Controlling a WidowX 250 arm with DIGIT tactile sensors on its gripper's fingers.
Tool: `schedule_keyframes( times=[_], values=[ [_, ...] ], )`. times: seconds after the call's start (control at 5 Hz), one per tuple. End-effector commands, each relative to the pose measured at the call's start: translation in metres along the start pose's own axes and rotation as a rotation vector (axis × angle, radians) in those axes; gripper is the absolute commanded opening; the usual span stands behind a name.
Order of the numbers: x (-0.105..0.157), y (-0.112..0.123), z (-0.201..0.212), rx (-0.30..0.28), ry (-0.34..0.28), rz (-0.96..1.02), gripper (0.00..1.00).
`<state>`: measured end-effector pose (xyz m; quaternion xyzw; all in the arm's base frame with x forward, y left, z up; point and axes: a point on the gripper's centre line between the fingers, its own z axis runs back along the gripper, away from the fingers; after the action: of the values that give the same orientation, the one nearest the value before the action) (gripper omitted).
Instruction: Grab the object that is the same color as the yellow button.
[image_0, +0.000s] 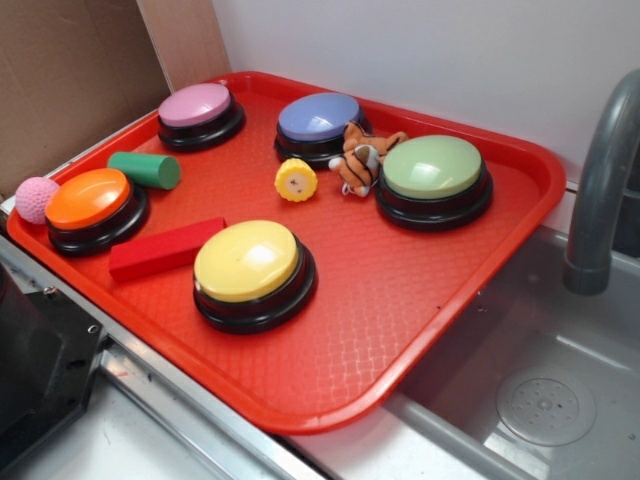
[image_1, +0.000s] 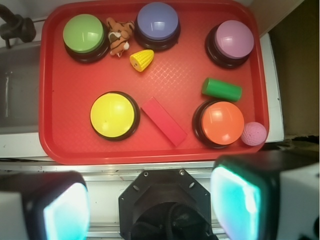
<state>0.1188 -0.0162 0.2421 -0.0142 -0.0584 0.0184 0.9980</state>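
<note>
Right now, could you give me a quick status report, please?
Gripper open, above the tray's near edge, holding nothing. Yellow toy untouched beside tiger plush. Yellow button nearer; no obstruction above the toy.

A red tray (image_0: 420, 330) sits beside a steel sink (image_0: 540, 400) with a grey faucet (image_0: 600, 190). On the tray, the yellow button (image_0: 247, 262) is nearest the front, a red block (image_0: 165, 248) just beside it. The small yellow toy (image_0: 296, 181) lies mid-tray, apart from every button, near a tiger plush (image_0: 362, 157) wedged between the blue button (image_0: 319, 119) and green button (image_0: 432, 170). An orange button (image_0: 88, 200), green cylinder (image_0: 144, 169), pink button (image_0: 195, 106) and pink ball (image_0: 36, 198) line the left side.
</note>
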Motion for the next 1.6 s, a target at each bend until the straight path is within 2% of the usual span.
schedule_keyframes(
  times=[0.0, 0.2, 0.4, 0.6, 0.8, 1.0, 1.2, 1.4],
  values=[
    [0.000, 0.000, 0.000, 0.000, 0.000, 0.000, 1.00],
    [0.015, 0.004, -0.009, 0.002, -0.008, 0.071, 1.00],
    [0.045, 0.009, -0.030, 0.079, 0.006, 0.293, 1.00],
    [0.066, 0.017, -0.047, 0.128, 0.002, 0.479, 1.00],
    [0.099, 0.019, -0.077, 0.151, -0.057, 0.670, 1.00],
    [0.116, 0.022, -0.107, 0.172, -0.088, 0.815, 1.00],
    [0.132, 0.026, -0.147, 0.170, -0.105, 0.856, 1.00],
    [0.137, 0.019, -0.176, 0.159, -0.097, 0.870, 1.00]
  ],
)
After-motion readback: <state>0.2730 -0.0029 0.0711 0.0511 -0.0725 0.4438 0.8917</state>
